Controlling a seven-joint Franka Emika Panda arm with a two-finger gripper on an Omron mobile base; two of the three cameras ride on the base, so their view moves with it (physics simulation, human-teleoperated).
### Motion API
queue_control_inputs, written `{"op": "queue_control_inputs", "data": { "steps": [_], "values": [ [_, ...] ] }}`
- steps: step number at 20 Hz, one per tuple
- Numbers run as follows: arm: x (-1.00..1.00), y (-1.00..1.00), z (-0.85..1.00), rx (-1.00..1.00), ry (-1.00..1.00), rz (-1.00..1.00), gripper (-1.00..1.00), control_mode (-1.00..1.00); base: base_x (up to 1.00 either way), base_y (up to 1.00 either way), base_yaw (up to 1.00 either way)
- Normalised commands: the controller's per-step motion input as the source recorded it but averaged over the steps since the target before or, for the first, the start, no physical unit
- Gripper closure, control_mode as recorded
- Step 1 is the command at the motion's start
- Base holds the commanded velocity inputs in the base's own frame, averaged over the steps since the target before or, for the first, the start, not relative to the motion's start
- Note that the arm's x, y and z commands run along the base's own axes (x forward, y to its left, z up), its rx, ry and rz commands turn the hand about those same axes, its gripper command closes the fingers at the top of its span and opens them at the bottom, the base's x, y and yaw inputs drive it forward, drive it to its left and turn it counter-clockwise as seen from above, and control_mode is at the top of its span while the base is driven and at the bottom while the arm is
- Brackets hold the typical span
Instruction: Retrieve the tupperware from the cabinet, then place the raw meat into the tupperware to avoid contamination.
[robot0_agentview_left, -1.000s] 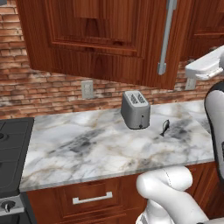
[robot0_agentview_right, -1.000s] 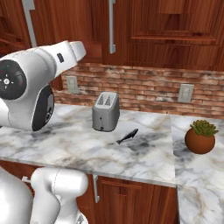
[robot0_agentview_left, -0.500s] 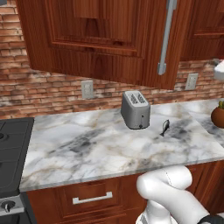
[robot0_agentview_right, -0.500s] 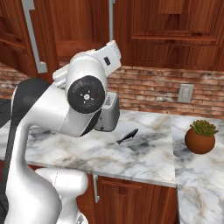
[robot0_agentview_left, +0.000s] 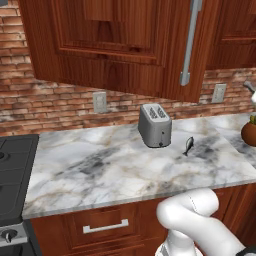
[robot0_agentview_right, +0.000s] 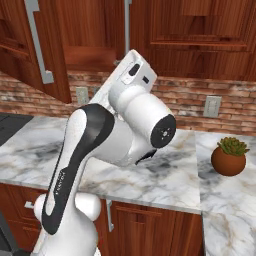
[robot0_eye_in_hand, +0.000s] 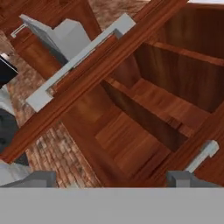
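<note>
Wooden cabinet (robot0_eye_in_hand: 144, 109) open ahead of gripper (robot0_eye_in_hand: 111, 177); jaws parted, empty.

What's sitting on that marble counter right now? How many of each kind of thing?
Toaster: 1
Raw meat, a small dark fish-shaped piece: 1
Potted plant: 1
Total: 3
</note>
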Motion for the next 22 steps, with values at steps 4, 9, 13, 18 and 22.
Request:
{"op": "queue_control_inputs", "data": {
  "steps": [4,9,13,18,22],
  "values": [
    [0.02,-0.13,-0.07,-0.3,-0.38,0.22,-1.0,-1.0,0.0,0.0,0.0],
    [0.23,0.41,0.06,-0.28,-0.27,0.04,-1.0,-1.0,0.0,0.0,0.0],
    [0.22,0.65,0.09,-0.2,-0.13,-0.04,-1.0,-1.0,0.0,0.0,0.0],
    [0.31,0.42,-0.01,-0.08,-0.05,-0.05,-1.0,-1.0,0.0,0.0,0.0],
    [0.41,0.37,-0.04,-0.02,-0.03,0.04,-1.0,-1.0,0.0,0.0,0.0]
  ]
}}
